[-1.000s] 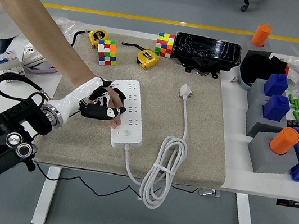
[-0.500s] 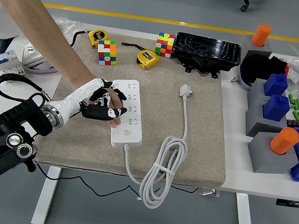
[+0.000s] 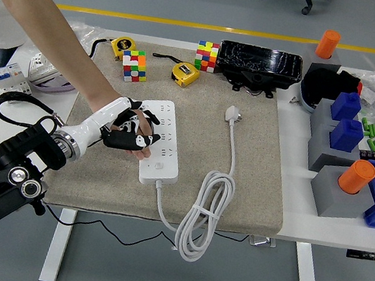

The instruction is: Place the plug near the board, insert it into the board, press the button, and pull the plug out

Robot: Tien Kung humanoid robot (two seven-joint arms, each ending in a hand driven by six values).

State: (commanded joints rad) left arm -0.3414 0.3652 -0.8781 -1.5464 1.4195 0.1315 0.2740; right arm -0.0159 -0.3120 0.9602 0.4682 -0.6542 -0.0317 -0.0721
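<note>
Bench [image 3: 315,235]: white, with a beige mat [image 3: 236,191] covering its middle; the task's things lie on the mat.
Person's arm [image 3: 42,21]: reaches in from the top left corner, down over the mat's left side; the person's hand lies under the robot's left hand at the board, and only part of it shows there.
Left arm [image 3: 11,170]: black, comes in from the lower left, with a white forearm section leading to the hand.
Black case [image 3: 260,66]: at the mat's far edge, right of centre.
Board [image 3: 160,143]: white power strip, lengthwise front to back on the mat's left half, its button end toward the near edge.
Cable [image 3: 200,217]: white, runs from the board's near end into a tied coil hanging over the bench's near edge, then up to the plug.
Left hand [image 3: 128,131]: lies over the board's left edge, black fingers [image 3: 124,141] bent and pointing right across the sockets; it holds nothing that can be made out, and it overlaps the person's hand.
Plug [image 3: 232,113]: white, lying on the mat well to the right of the board, not inserted.
Cubes [image 3: 133,66]: two coloured puzzle cubes near the mat's far edge.
Tape measures [image 3: 184,73]: two yellow ones beside the cubes.
</note>
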